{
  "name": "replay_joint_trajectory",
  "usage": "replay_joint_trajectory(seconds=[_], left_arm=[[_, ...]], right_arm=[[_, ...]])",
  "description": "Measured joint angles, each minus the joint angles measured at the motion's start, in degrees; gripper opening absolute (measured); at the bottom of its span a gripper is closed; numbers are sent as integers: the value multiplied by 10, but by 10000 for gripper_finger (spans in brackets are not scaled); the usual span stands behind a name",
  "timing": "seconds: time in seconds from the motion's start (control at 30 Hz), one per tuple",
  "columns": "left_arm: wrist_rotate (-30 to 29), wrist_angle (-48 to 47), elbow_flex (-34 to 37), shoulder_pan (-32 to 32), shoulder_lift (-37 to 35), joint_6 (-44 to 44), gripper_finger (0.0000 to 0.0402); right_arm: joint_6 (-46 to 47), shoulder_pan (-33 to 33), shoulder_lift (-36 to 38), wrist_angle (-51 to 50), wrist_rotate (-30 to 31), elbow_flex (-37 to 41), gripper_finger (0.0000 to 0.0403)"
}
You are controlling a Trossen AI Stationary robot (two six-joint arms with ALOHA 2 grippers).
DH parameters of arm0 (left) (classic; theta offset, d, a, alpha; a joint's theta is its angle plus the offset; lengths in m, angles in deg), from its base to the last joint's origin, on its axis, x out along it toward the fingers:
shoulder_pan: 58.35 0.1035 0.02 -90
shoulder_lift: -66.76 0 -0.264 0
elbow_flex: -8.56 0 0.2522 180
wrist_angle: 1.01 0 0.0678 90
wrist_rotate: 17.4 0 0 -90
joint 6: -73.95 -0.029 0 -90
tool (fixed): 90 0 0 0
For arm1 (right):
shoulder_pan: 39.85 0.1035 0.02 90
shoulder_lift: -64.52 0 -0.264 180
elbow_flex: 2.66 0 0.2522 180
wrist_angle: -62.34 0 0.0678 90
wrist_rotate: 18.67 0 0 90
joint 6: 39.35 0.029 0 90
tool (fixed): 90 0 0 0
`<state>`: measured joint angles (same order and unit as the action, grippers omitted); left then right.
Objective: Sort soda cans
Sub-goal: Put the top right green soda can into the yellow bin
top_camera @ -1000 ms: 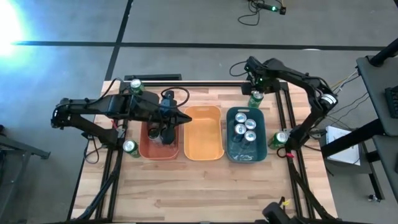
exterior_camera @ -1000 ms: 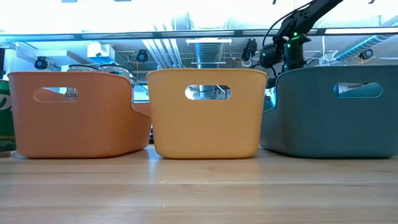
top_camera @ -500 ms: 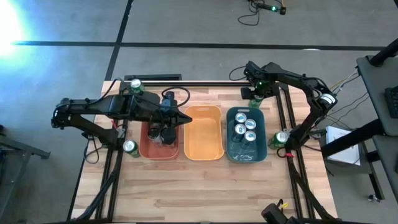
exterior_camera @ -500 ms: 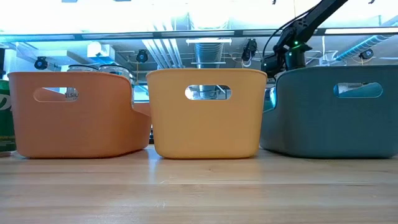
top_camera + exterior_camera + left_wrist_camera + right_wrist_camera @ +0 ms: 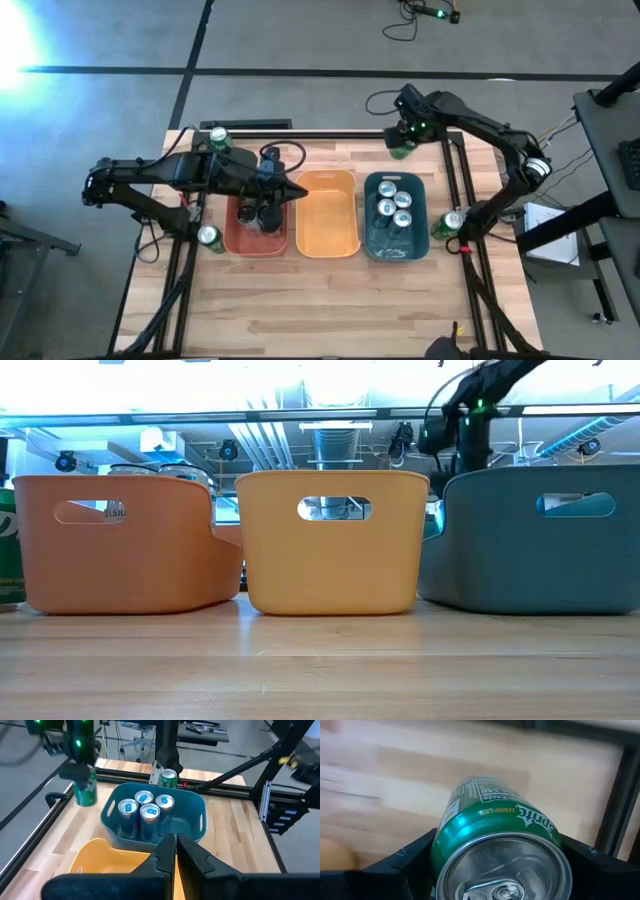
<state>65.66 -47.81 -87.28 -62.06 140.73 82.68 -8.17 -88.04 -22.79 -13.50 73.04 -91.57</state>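
Left gripper (image 5: 268, 190) hangs over the red bin (image 5: 243, 236), fingers pressed together on nothing, with dark cans (image 5: 258, 216) inside. Orange bin (image 5: 327, 212) sits between it and the teal bin (image 5: 372, 243) holding silver-blue cans (image 5: 394, 207). Right gripper (image 5: 403, 143) clamps a green can (image 5: 492, 825) clear of the table's far edge (image 5: 340, 135).

Four silver-blue soda cans (image 5: 394, 208) upright in the teal bin (image 5: 420, 239); green can (image 5: 495, 830) clamped in right claw (image 5: 403, 148).
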Motion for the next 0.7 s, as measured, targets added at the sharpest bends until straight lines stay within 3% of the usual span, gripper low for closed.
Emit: replay_joint_trajectory(seconds=[0.33,0.7], left_arm=[[0,-64,0,2,-39,-7,0],[-31,-77,0,4,-102,21,0]], right_arm=[[-29,134,-3,0,46,-165,301],[-73,336,-101,-6,30,-295,303]])
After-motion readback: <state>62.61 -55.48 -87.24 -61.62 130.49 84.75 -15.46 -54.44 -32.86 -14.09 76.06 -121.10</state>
